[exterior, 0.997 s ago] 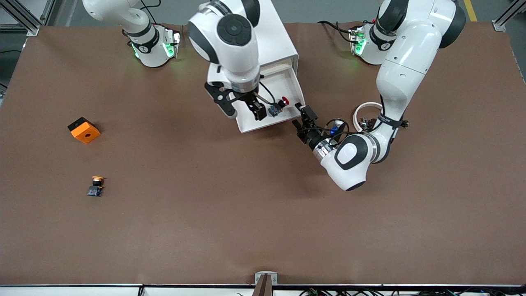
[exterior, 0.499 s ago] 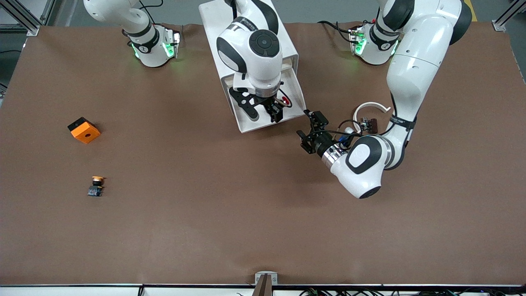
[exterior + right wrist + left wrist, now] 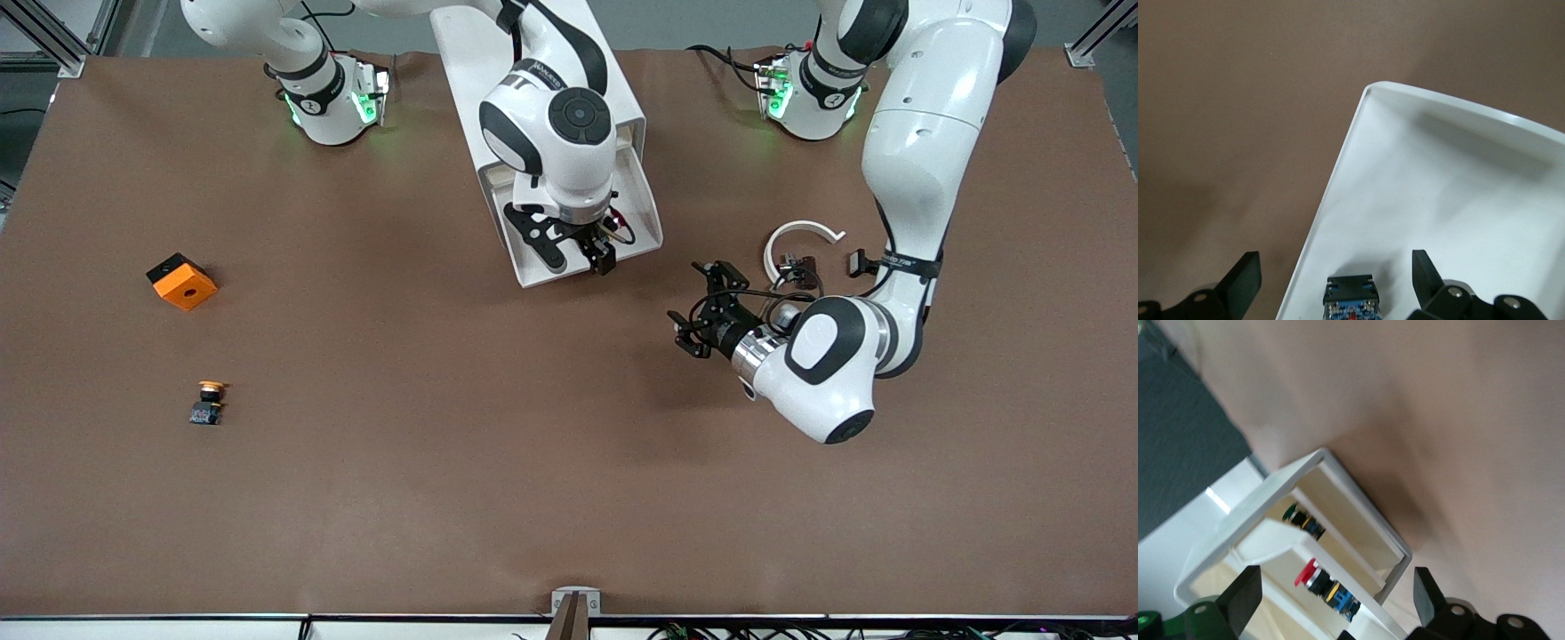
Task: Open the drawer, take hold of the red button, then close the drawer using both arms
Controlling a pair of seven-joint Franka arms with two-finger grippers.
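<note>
Button in pulled-out drawer, lying on side; long axis along drawer floor, red cap at one end, black-and-blue body at other. In front view only sliver of red shows under right gripper.
Drawer white, shallow, open, sticking out of cabinet toward front camera; raised rim all round.
Right gripper over drawer, above button, fingers spread wide, holding nothing.
Left gripper over bare table clear of drawer, toward left arm's end; fingers wide, empty.
</note>
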